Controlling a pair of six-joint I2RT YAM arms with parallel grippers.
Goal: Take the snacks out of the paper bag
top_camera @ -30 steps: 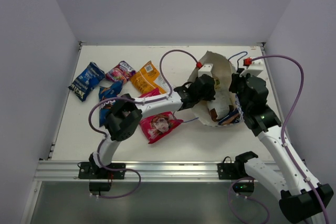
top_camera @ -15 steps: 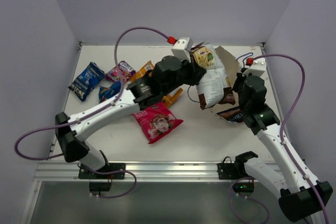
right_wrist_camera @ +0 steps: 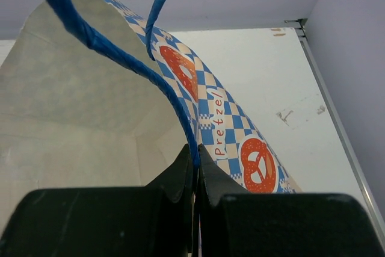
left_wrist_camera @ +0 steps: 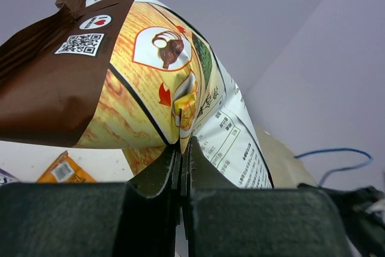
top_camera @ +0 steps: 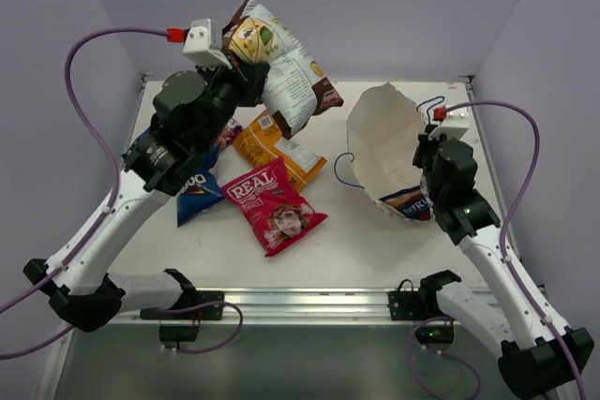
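White tabletop (top_camera: 375, 250), pale lilac walls on three sides.

- **Yellow-white packet** (top_camera: 281, 67): crinkly foil. It is held aloft at the upper centre-left of the overhead view, above the orange packet (top_camera: 272, 145).
- **Left gripper** (left_wrist_camera: 184, 144): jaws pressed together on a raised fold of the yellow-white packet. Only the left wrist view shows this pinch, along with the packet's brown top seal and QR code.
- **Paper bag** (top_camera: 384, 138): boxy, beige inside, right of centre, mouth gaping toward the overhead camera.
- **Right gripper** (right_wrist_camera: 195, 156): jaws closed on the bag's rim where the blue cord handle (right_wrist_camera: 102, 46) meets it. Only the right wrist view shows the bag's blue-and-white checks and red-orange pretzel emblems.
- **Red-pink packet** (top_camera: 274, 205): flat, at centre.
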